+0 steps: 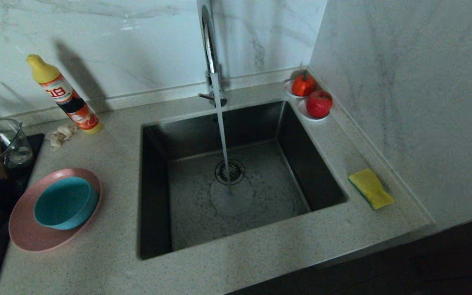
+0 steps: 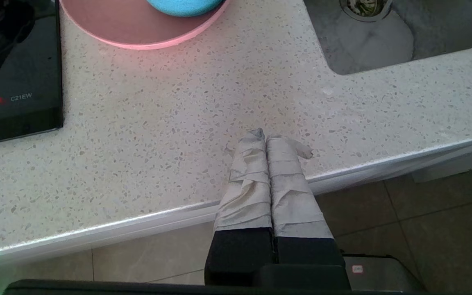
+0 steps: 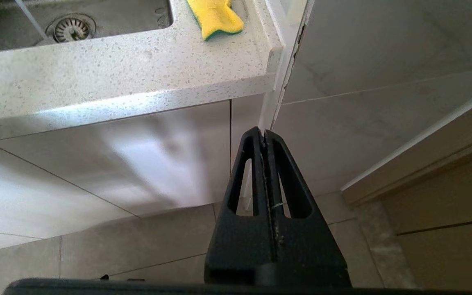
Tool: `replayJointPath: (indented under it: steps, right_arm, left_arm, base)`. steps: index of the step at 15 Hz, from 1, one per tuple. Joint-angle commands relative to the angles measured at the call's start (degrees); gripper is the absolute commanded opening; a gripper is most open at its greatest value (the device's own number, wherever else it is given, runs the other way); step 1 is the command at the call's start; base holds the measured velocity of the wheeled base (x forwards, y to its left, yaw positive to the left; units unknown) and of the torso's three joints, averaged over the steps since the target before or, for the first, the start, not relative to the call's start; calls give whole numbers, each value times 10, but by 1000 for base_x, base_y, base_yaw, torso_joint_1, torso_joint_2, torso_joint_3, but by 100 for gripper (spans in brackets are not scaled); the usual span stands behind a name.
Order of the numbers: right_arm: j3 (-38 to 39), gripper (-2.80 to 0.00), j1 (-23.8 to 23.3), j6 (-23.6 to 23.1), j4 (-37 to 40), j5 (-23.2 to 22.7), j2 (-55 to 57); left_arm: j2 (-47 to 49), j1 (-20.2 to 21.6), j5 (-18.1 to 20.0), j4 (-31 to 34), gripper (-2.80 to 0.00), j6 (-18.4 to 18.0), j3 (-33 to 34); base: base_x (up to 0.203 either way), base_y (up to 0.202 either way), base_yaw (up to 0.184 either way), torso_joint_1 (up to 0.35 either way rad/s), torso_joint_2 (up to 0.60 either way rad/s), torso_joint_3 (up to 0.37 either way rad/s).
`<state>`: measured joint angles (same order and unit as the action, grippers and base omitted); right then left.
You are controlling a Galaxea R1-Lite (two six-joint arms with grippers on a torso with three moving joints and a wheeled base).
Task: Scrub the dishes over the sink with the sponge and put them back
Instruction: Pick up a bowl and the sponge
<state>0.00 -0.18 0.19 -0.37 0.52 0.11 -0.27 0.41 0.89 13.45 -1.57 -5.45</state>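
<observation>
Two red fruits [image 1: 312, 95] beside sink [image 1: 236, 176]

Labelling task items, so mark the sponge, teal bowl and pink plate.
sponge [image 1: 370, 188], head view, middle of its yellow top.
teal bowl [image 1: 66, 203], head view, inside of its hollow.
pink plate [image 1: 27, 231], head view, bare rim.

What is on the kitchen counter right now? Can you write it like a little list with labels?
dishes: small round teal bowl sitting in the wide pink plate, left of the sink
sponge: rectangular yellow sponge with green underside, on the counter right of the sink
sink: square dark steel sink, tap water running
left gripper: shut, empty, over the counter edge
right gripper: shut, empty, below counter level
</observation>
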Motion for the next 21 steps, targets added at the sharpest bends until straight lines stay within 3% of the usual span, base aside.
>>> replayJointPath:
  steps: [1,3,7,9,12,16,18,21]
  right_arm:
    - [-1,-280,-1,-4,2,1,0]
    - [1,-280,-1,-6,0,0,0]
    - [-3,-280,0,-61,12,-16,-1]
    - [-29,-280,0,-67,13,-19,0]
    - [-170,-280,0,-67,71,-52,17]
    - [-394,-280,-7,-67,228,-171,118]
    - [-453,-280,-13,-66,270,-222,198]
    - [-494,-280,-16,-68,287,-246,320]
  left_arm:
    - [2,0,0,2,-280,0,0]
    - [2,0,0,2,-280,0,0]
    - [2,0,0,2,-280,0,0]
    - [2,0,0,2,-280,0,0]
    - [2,0,0,2,-280,0,0]
    - [2,0,0,2,-280,1,0]
    - [2,0,0,2,-280,0,0]
    - [2,0,-1,2,-280,1,0]
  base:
    - [0,0,0,0,0,0]
    - [0,0,0,0,0,0]
    - [0,0,0,0,0,0]
    - [0,0,0,0,0,0]
    - [0,0,0,0,0,0]
    - [0,0,0,0,0,0]
    - [0,0,0,13,-1,-1]
    - [0,0,0,0,0,0]
